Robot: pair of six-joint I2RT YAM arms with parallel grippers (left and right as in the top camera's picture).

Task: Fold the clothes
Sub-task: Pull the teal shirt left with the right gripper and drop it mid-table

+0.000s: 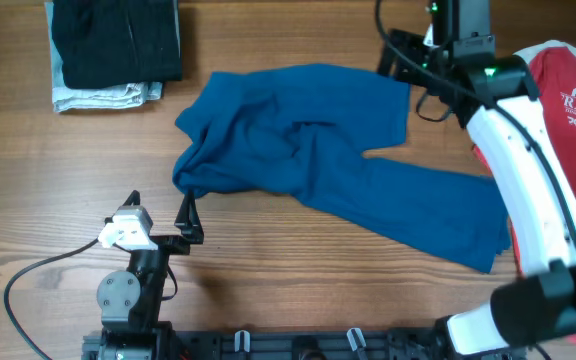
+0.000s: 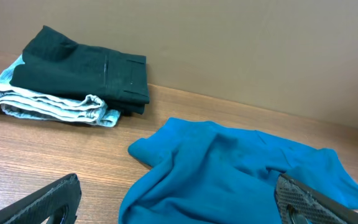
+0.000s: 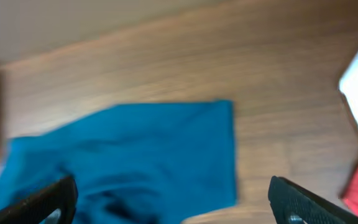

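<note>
The clothes lie on a wood-grain desk, and we describe them from the near edge outward. Nearest, the left claw stands with its jaws wide and holds nothing. The bunched left corner of the dark blue shirt lies just beyond its fingertips; we cannot tell whether they touch. This shirt is soft, matte and heavily creased. It spreads across the middle of the desk, with one flatter length running toward the near right. At the shirt's far right corner the right claw hovers, jaws wide, gripping nothing. At the far left sits a folded stack: a dark garment on pale, denim-like cloth. At the far right lies a red T-shirt with white lettering.
</note>
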